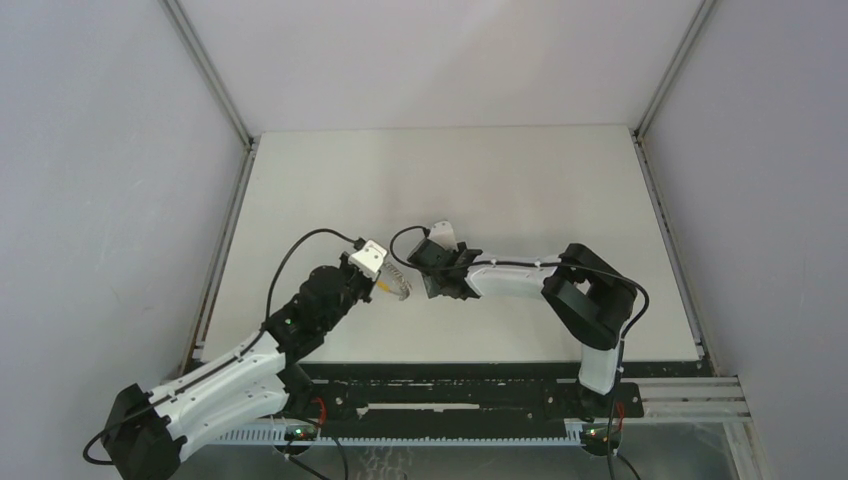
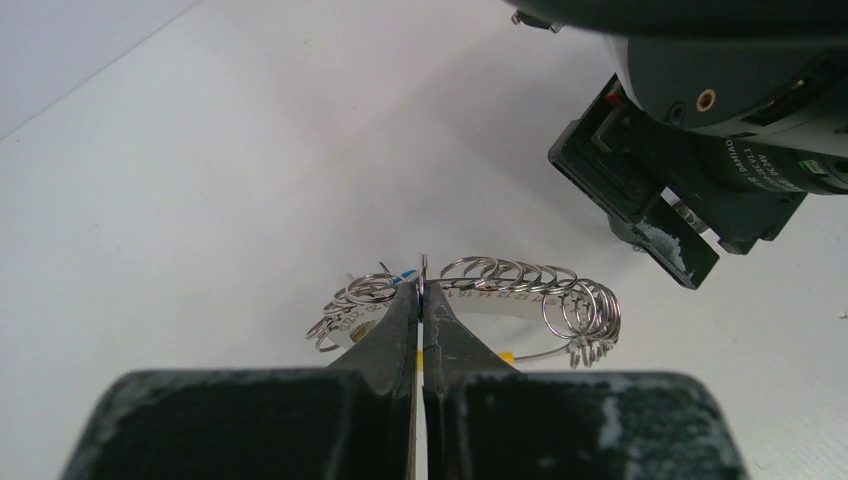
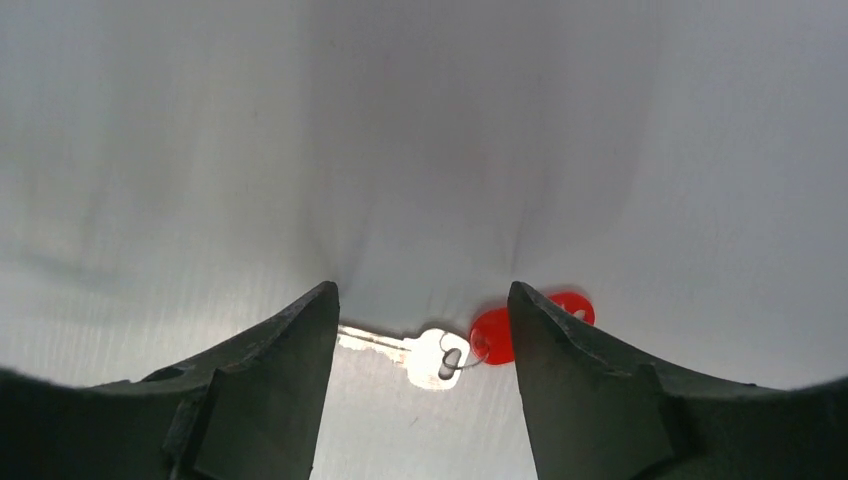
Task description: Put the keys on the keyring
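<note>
My left gripper (image 2: 421, 290) is shut on the keyring (image 2: 520, 275), a wire loop strung with many small silver split rings, and holds it well above the white table. A bit of yellow (image 2: 505, 355) and a bit of blue (image 2: 405, 272) show behind the fingers. In the top view the left gripper (image 1: 393, 284) and the right gripper (image 1: 434, 288) are close together. My right gripper (image 3: 422, 300) is open, pointing down over a small silver key (image 3: 428, 356) with a red plastic tag (image 3: 490, 337). The key lies flat on the table between the fingers. No green key is in view.
The right arm's wrist and finger (image 2: 668, 245) hang just right of and beyond the keyring. The white table (image 1: 450, 180) has a metal frame and grey walls on both sides. The arm bases stand on the black rail (image 1: 450, 400) at the near edge.
</note>
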You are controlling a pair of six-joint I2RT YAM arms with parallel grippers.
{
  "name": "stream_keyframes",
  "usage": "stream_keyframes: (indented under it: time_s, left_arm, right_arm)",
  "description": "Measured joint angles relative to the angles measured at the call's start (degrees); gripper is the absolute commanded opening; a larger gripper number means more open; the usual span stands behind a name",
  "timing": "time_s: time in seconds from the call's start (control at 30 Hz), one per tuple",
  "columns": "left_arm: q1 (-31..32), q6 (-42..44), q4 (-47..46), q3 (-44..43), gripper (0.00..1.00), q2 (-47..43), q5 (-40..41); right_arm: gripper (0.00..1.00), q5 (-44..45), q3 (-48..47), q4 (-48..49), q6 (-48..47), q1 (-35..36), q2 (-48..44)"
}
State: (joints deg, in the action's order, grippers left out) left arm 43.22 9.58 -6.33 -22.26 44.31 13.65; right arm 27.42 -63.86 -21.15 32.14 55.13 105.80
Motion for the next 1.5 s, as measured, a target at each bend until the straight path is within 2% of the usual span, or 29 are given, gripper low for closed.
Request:
stream_keyframes:
  time_s: [0.27, 0.6, 0.8, 0.97, 1.07, 1.3, 1.5]
  left_arm:
    - [0.0, 0.0, 0.0, 0.2, 0.00, -1.3, 1.0]
    - [0.0, 0.0, -0.1, 0.2, 0.00, -1.3, 1.0]
    - [0.0, 0.0, -0.1, 0.2, 0.00, -1.3, 1.0]
    - [0.0, 0.0, -0.1, 0.2, 0.00, -1.3, 1.0]
    - [0.0, 0.0, -0.1, 0.2, 0.00, -1.3, 0.9]
    - [0.0, -0.1, -0.1, 0.2, 0.00, -1.3, 0.7]
    - [0.0, -0.1, -0.1, 0.2, 0.00, -1.3, 0.5]
  right_arm:
    - [0.64, -1.2, 0.2, -3.4, 0.0, 0.7, -0.8]
    - [0.63, -2.7, 10.6, -7.0, 0.3, -0.8, -10.5]
    - [0.59, -6.5, 17.9, -3.2, -2.4, -5.4, -17.0]
    - [0.57, -12.2, 23.1, 2.6, -8.0, -5.6, -21.9]
    - [0.52, -15.7, 24.5, 6.6, -11.1, -5.6, -24.2]
    - [0.33, -24.1, 26.4, 15.5, -18.6, -8.1, -25.0]
    - [0.26, -28.7, 28.5, 19.2, -22.9, -10.9, -25.0]
